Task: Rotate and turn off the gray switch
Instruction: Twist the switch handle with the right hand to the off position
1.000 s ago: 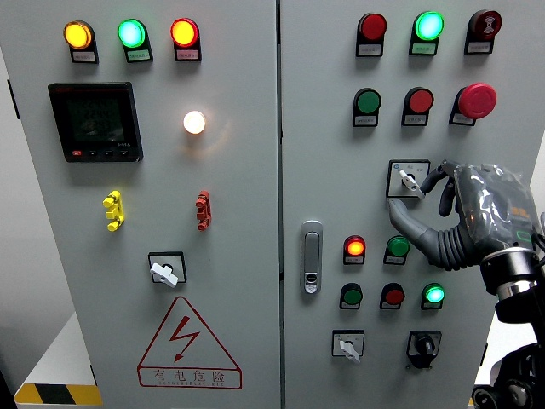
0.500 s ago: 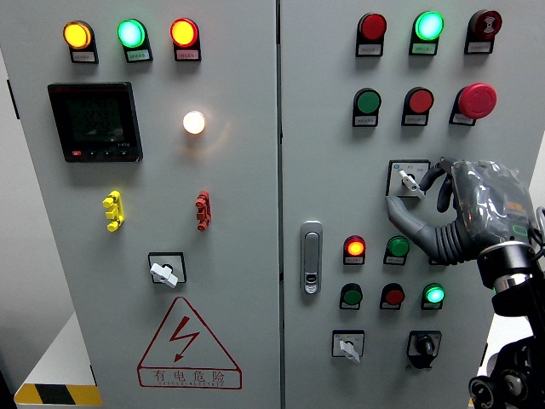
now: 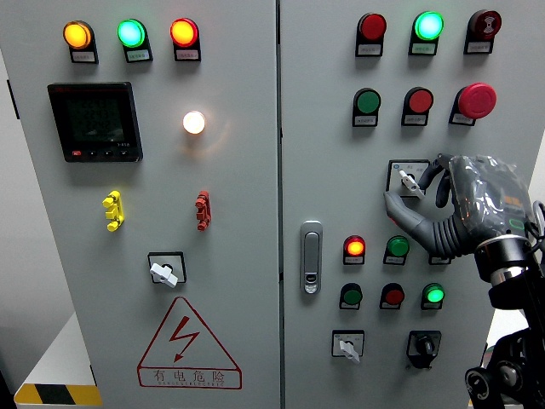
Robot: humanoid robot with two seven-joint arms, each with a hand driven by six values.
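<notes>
The gray rotary switch (image 3: 410, 181) sits on a square plate on the right cabinet door, its small gray knob pointing down-right. My right hand (image 3: 407, 192), gray with a clear plastic cover, comes in from the lower right and is up against this switch. Its thumb (image 3: 398, 210) stretches left under the plate, and its curled fingers (image 3: 434, 175) sit at the plate's right edge. The knob shows between them, and the fingers are not closed on it. My left hand does not show.
Two more gray switches sit at the left door's lower middle (image 3: 164, 271) and the right door's bottom (image 3: 347, 345), beside a black switch (image 3: 423, 344). A red mushroom button (image 3: 477, 100) is above the hand, lit red (image 3: 355, 248) and green (image 3: 435, 295) lamps below it. The door handle (image 3: 312, 256) is to the left.
My right hand has barely moved at the gray switch, with its fingers still at the plate's right edge. The knob's direction looks unchanged.
</notes>
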